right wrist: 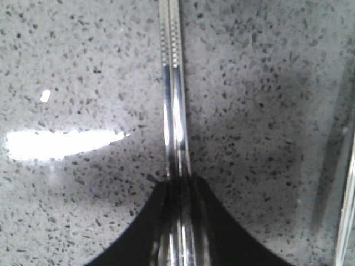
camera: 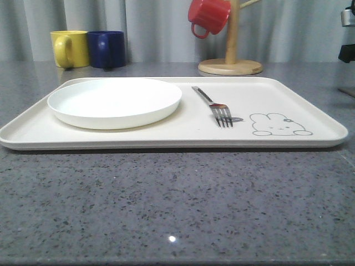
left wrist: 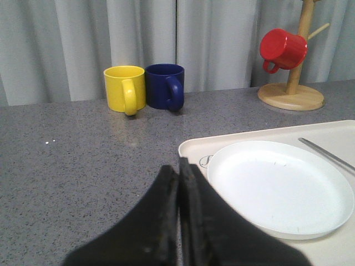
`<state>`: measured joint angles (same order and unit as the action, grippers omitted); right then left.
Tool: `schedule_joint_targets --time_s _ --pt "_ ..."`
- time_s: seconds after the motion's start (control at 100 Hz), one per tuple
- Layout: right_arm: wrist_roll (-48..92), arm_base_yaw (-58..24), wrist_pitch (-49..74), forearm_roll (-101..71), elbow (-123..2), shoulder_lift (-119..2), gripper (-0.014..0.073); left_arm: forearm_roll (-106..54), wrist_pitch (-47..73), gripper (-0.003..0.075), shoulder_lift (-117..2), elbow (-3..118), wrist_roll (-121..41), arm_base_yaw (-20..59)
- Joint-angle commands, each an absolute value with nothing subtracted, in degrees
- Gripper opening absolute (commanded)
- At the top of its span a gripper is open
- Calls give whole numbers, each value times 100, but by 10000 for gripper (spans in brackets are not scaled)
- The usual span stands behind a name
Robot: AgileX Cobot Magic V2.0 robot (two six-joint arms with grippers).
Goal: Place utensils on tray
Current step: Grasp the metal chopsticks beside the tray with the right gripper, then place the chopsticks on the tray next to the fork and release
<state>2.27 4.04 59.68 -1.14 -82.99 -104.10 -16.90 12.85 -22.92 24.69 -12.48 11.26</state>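
The cream tray [camera: 310, 111] with a grey rabbit drawing lies across the grey counter. On it sit a round white plate [camera: 115, 101] at the left and a silver fork [camera: 213, 105] to its right, tines toward me. In the left wrist view my left gripper [left wrist: 178, 166] is shut with nothing in it, just off the tray's corner [left wrist: 191, 147] beside the plate [left wrist: 277, 185]. The fork's handle [left wrist: 324, 154] shows past the plate. My right gripper [right wrist: 178, 183] is shut on a pair of flat metal chopsticks [right wrist: 172, 83] over the speckled counter.
A yellow mug [camera: 70, 49] and a blue mug [camera: 106, 49] stand behind the tray at the left. A red mug [camera: 208, 16] hangs on a wooden mug tree [camera: 231, 64] behind the tray. Another slim shiny metal piece [right wrist: 346, 210] lies beside the chopsticks.
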Motion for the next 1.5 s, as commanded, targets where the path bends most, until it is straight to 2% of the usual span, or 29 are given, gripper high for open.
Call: schedule_joint_targets --time_s 0.0,0.24,0.46,0.69,1.08,1.17,1.39,1.49 --pt "260 433 6090 -204 -8539 -10175 -64 -1710 837 -19 -2314 2615 -1257 1133" --pt "-504 -50 6102 -235 -8771 -9662 -55 -1710 837 -19 -2314 2615 -1257 1133" --pt "-1437 -1165 5827 -175 -8771 -9409 -55 -1710 837 -19 -2314 2615 -1257 1133" --pt "-2495 -2283 5261 332 -8751 -9692 -55 -1710 837 -19 -2314 2615 -1257 1133" --pt "-2781 -2560 5145 203 -8751 -10344 -52 -1710 837 -19 -2314 2615 -1257 1133" --pt "-2782 -2560 5193 166 -8751 -10382 9 -1710 837 -19 -2314 2615 -1257 1133" --pt "-2782 -2560 5211 166 -8751 -10385 324 -1710 837 -19 -2314 2615 -1257 1133" --pt "-2782 -2560 5213 202 -8751 -10373 403 -1710 837 -19 -2314 2615 -1257 1133"
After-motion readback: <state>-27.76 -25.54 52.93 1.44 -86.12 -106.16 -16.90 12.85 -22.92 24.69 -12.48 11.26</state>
